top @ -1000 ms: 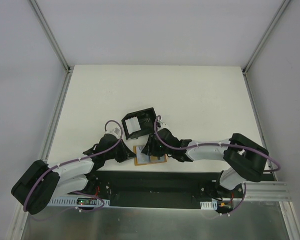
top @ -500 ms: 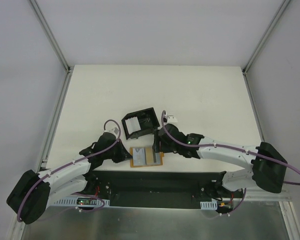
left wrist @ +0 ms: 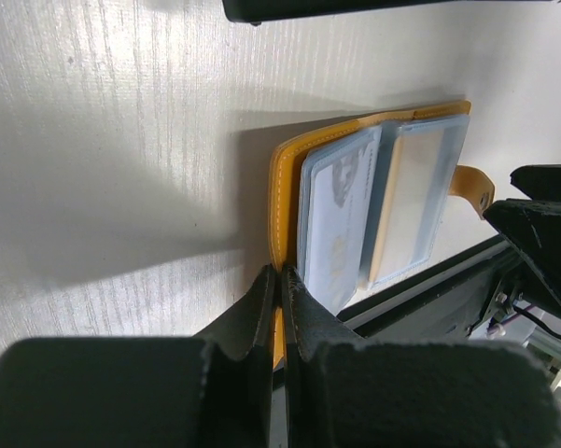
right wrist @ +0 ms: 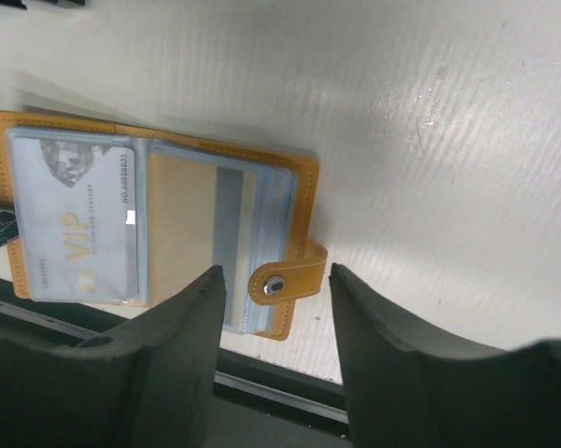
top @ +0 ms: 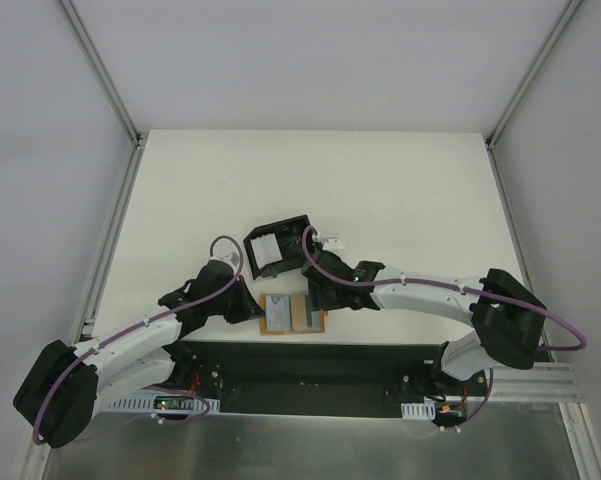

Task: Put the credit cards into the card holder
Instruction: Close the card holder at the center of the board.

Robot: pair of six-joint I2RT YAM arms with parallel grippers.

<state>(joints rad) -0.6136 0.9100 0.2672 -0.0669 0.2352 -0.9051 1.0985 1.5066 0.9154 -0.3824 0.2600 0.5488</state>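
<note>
Well, my left hand (left wrist: 280,280) was clenched tight on the edge of the orange wallet (left wrist: 278,177). My right hand (right wrist: 278,271) was loose, with its two fingers apart. It hung over the wallet's little snap strap (right wrist: 285,283) and held nothing.

Two credit cards were already in the card holder (top: 278,224), the orange wallet. The white card (right wrist: 75,224) and the tan card (right wrist: 182,233) sat side by side under clear pockets in the open wallet. The wallet lay flat at the near edge of the worktop (top: 380,190), between my two hands. The black box stood just behind it, with its open top up.

The wallet's long way ran from left to right, and its strap pointed to my right hand. Each card's long way ran from near to far. I could not tell which end of the pockets was open.

Here is what I thought could go wrong. My right hand might grab the strap or a clear pocket and not a card, since they all lay so close. A tug could then pull the wallet out of my left hand's thin pinch. The wallet could also slip off the near edge.
</note>
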